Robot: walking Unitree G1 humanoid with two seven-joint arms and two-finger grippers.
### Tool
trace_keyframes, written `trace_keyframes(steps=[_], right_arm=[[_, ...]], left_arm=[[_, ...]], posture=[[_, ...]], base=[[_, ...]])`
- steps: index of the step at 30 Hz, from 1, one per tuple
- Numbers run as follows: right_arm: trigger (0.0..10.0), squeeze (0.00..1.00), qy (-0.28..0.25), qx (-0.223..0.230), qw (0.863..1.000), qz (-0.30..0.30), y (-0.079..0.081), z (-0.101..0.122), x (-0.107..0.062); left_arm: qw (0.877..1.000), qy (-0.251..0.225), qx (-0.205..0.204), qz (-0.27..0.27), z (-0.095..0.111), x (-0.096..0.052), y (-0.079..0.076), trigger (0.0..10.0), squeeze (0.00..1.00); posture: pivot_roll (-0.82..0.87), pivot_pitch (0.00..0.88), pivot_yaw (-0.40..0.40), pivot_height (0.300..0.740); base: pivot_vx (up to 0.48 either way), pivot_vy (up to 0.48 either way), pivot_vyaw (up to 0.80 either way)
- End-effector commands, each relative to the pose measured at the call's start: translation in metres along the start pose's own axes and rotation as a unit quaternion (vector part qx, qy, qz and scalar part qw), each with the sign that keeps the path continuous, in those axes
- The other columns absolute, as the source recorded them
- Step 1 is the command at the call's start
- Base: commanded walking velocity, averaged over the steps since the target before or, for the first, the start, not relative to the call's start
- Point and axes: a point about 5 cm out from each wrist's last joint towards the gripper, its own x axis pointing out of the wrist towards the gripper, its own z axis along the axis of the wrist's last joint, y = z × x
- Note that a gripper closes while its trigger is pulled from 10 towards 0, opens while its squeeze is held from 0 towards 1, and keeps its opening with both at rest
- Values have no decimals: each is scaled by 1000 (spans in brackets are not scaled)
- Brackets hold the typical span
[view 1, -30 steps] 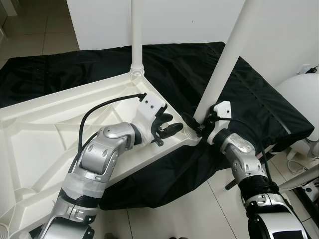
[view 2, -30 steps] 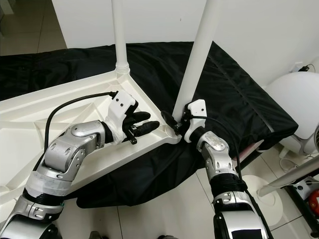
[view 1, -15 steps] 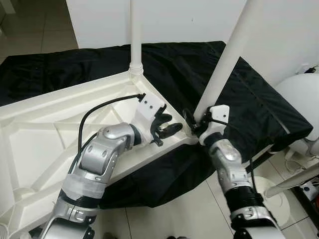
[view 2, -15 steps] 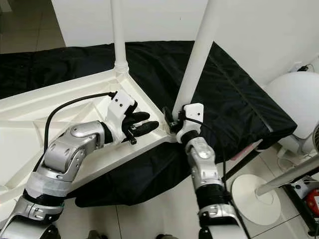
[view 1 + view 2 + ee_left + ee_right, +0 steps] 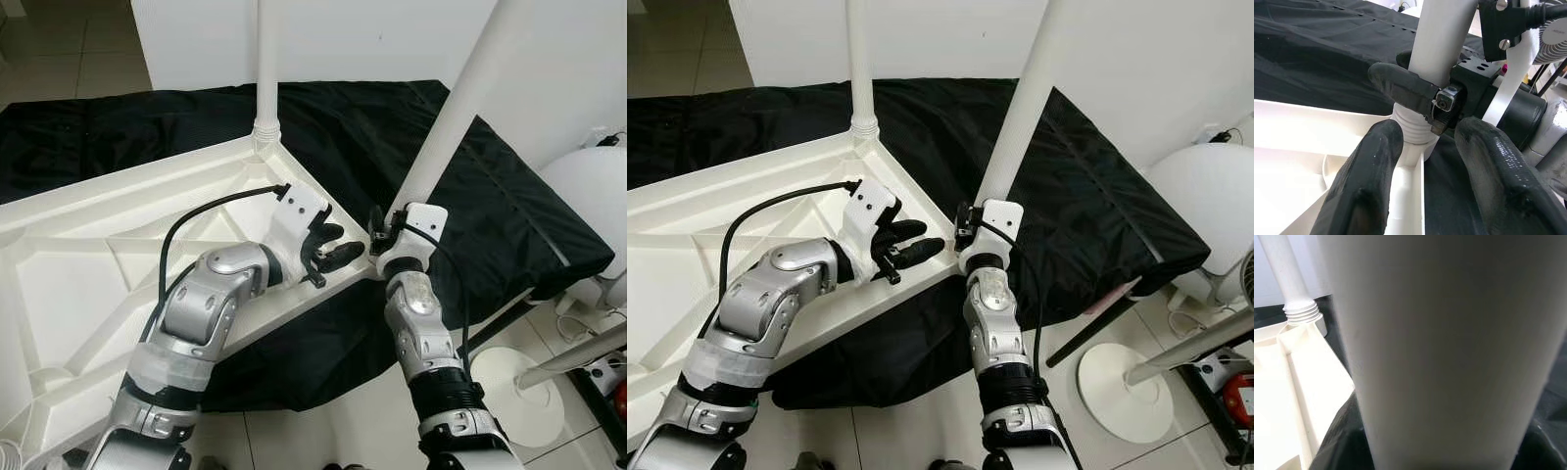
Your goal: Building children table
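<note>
**Seating the near leg in its corner socket**

The white table leg point(image 5: 446, 127) stands upright, its ribbed lower end entering the corner socket point(image 5: 1413, 142) of the upturned white tabletop point(image 5: 88, 264), which lies underside up on a black cloth point(image 5: 490, 186). A second leg point(image 5: 266, 69) already stands upright in the far corner of the tabletop.

Our right gripper point(image 5: 384, 230) is clamped around the near leg just above the socket; in the left wrist view one of its black fingers point(image 5: 1400, 85) wraps the shaft. Our left gripper point(image 5: 328, 250) hovers over the tabletop rim beside that corner, fingers parted and holding nothing.

We judge that we are mid-way through fitting this leg: the thread is at the socket, but it is perhaps not yet seated. The next move calls for keeping the leg square to the socket and twisting it while the left gripper keeps the tabletop from sliding on the cloth.
</note>
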Motion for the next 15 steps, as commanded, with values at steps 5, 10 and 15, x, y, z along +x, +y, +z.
trace_keyframes(steps=[5,10,15], right_arm=[[10000,1000,2,11,1000,21,-14,-4,-7],[10000,847,4,4,998,55,-24,0,-5],[10000,0,10,-24,992,126,-37,5,-4]], left_arm=[[999,-2,5,41,0,1,2,10000,0],[999,-2,4,36,-1,3,-2,10000,0],[1000,0,1,12,-4,8,-14,10000,0]], posture=[[47,53,-61,740],[47,51,-64,740],[42,49,-61,740]], base=[[0,0,0],[0,0,0],[0,0,0]])
